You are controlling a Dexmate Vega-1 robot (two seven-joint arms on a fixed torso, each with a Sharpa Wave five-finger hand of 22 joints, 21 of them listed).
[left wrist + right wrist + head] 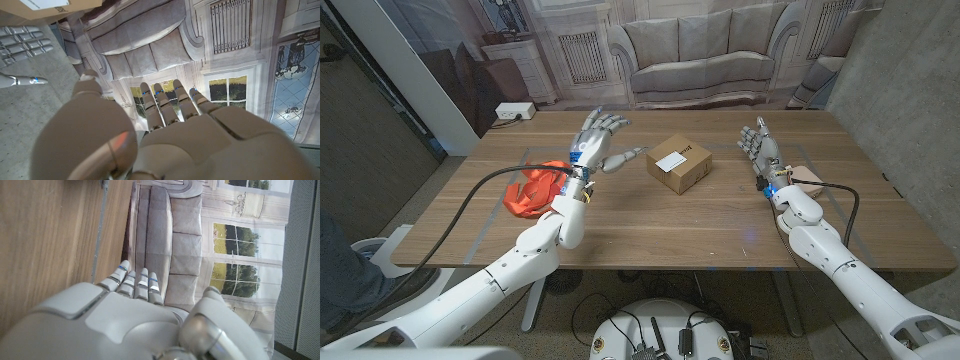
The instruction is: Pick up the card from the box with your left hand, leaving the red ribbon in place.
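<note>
A small cardboard box (678, 165) stands mid-table with a white rectangle (670, 158) on its top; I cannot tell whether that is a card or a label. My left hand (598, 140) is raised just left of the box, open, its fingers spread and its thumb pointing toward the box without touching it. A crumpled red ribbon (535, 188) lies on the table beside my left forearm. My right hand (757, 143) stands open and upright, well right of the box. The left wrist view catches the box's corner (45, 5) past my left hand (165, 130).
A small tan object (807, 177) lies by my right wrist near the table's right side. The wooden table (650, 225) has a bare stretch in front of the box. A printed sofa backdrop (700, 55) hangs behind the far edge.
</note>
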